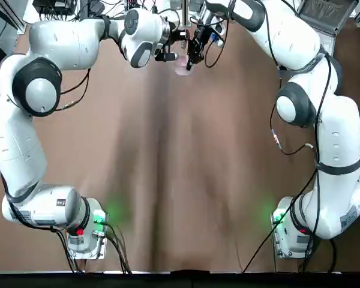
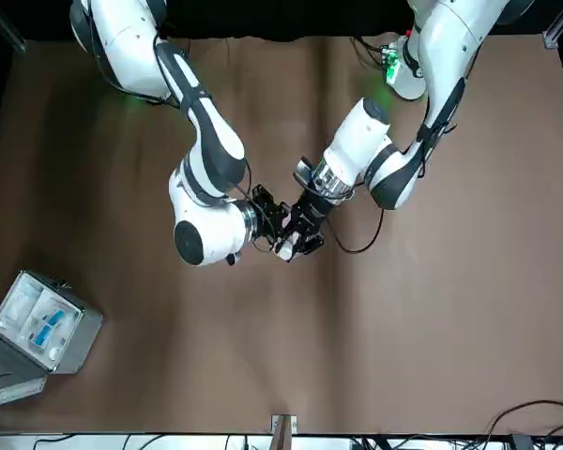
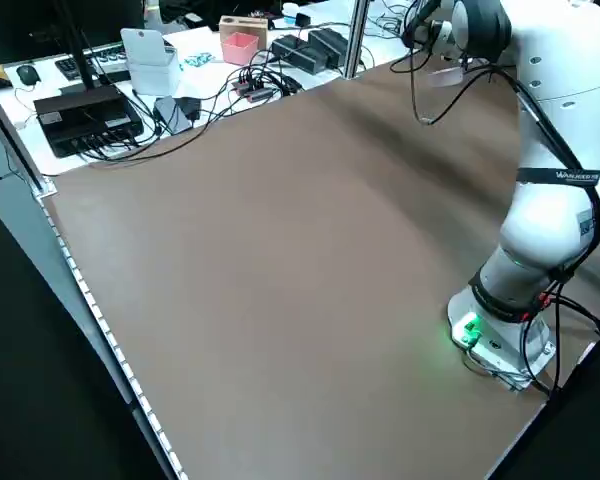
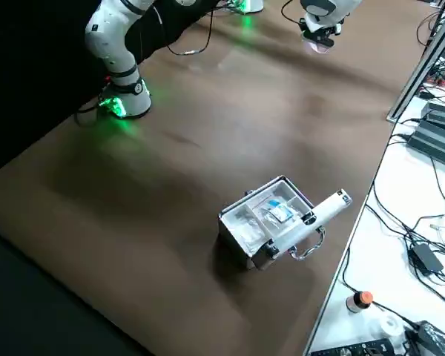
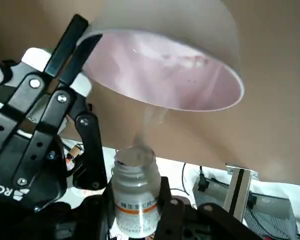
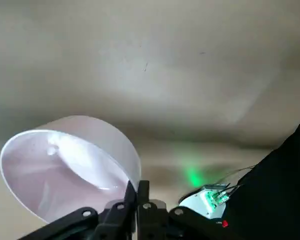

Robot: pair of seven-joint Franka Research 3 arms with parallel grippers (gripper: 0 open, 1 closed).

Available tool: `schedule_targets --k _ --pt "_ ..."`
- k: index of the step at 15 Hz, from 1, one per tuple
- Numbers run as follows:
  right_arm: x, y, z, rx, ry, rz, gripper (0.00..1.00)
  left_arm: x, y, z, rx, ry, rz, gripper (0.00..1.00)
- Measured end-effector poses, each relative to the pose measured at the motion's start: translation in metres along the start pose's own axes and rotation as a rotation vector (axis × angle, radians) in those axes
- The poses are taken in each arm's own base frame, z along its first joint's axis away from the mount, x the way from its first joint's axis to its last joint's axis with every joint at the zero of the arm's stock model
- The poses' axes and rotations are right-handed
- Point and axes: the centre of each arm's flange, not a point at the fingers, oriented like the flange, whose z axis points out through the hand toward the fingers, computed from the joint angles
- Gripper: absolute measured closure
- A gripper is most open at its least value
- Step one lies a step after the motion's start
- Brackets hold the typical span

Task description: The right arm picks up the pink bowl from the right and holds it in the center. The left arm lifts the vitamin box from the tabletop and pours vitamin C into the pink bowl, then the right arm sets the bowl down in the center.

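Pink bowl (image 5: 165, 75) hangs clamped in my right gripper (image 6: 136, 192); my left gripper (image 5: 140, 210) grips the orange-striped vitamin box (image 5: 136, 200), contents unclear

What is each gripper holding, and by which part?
Right gripper: the pink bowl, by its wall at the rim. Left gripper: the vitamin box, around its body.

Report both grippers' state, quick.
Left gripper: closed on the vitamin bottle.
Right gripper: closed on the pink bowl's wall.
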Motion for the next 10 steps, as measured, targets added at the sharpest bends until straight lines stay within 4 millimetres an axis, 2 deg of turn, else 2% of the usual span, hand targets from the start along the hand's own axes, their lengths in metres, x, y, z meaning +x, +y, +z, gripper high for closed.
schedule_targets --k 4,6,8,10 --pt "-0.001 0.000 -0.002 0.004 -0.001 -0.002 0.97 0.007 0.005 0.001 0.006 0.001 0.005 0.64" --pt "-0.001 0.000 -0.002 0.005 -0.001 -0.002 0.97 0.004 0.016 0.000 -0.014 0.008 -0.018 0.64" --pt "0.000 0.000 -0.003 0.005 -0.001 -0.001 0.97 0.005 0.034 0.001 -0.084 0.071 -0.086 0.64" --pt "0.000 0.000 -0.003 0.006 -0.001 -0.001 0.97 -0.002 0.043 -0.008 -0.133 0.131 -0.213 0.64"
